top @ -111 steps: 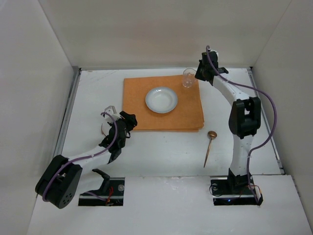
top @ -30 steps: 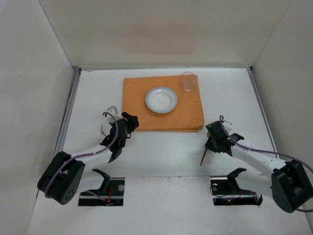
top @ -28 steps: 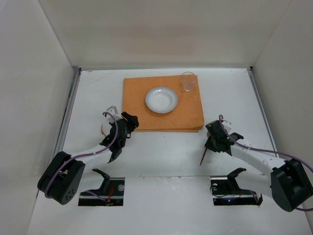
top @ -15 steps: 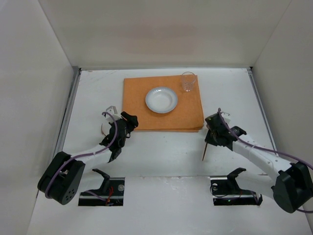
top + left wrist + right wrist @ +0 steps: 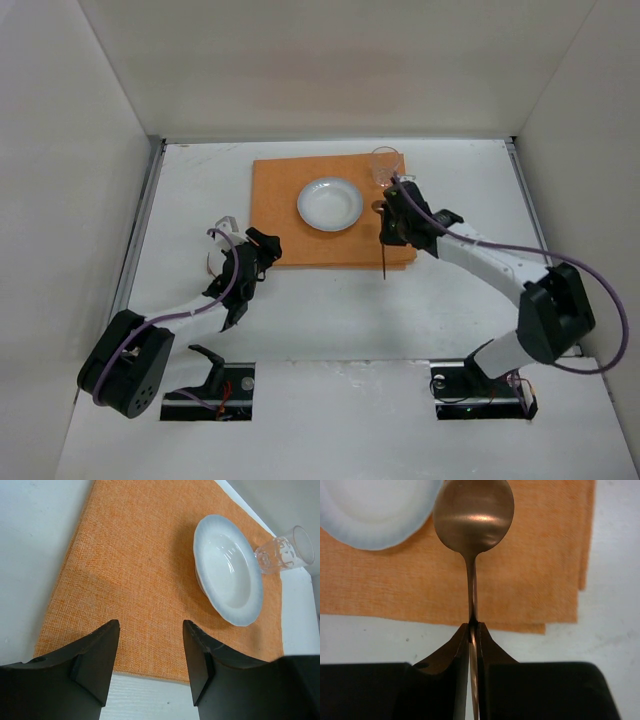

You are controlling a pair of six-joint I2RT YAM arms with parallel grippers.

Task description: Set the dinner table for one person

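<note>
Spoon (image 5: pixel 472 515) moved w/ R end effector (image 5: pixel 472 630) to over mat (image 5: pixel 535 555).

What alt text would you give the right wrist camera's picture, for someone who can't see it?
The right gripper pinches the thin handle of a bronze-coloured spoon, whose bowl points away from the camera. Behind the spoon are an orange cloth mat and the edge of a white plate, with the white dinner table around them.

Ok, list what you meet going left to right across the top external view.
In order: left side rail → left gripper → plate → spoon → right side rail. The mat and glass overlap others, so they are left out.
</note>
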